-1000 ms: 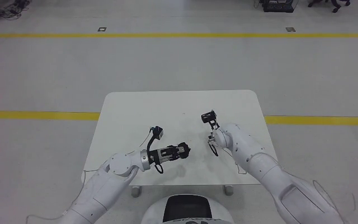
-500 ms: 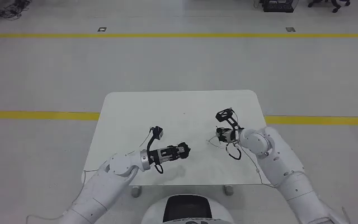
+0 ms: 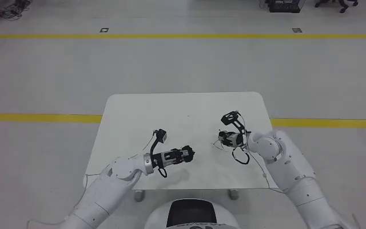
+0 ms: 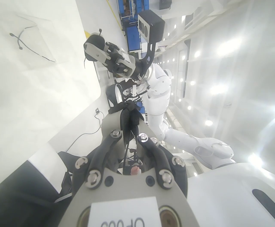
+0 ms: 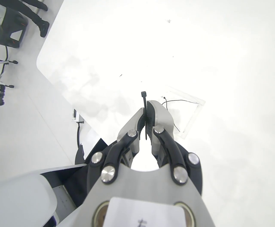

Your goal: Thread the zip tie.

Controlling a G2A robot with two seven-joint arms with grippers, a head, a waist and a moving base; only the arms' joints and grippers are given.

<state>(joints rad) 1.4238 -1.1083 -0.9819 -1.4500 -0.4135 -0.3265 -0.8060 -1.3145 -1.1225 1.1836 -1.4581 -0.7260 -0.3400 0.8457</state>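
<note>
The white worktop has rounded corners and stands on a pale grey, glossy floor. A yellow floor line runs across well beyond the worktop. A second yellow line comes out on either side of the worktop. Small dark floor plates lie farther from the worktop than the first line. Blue racks stand well beyond the worktop. A black cable trails on the floor near one worktop corner. Round ceiling lights shine in rows above the worktop.

Count: zip tie four; right end effector, left end effector two; clear tray one; table one.
</note>
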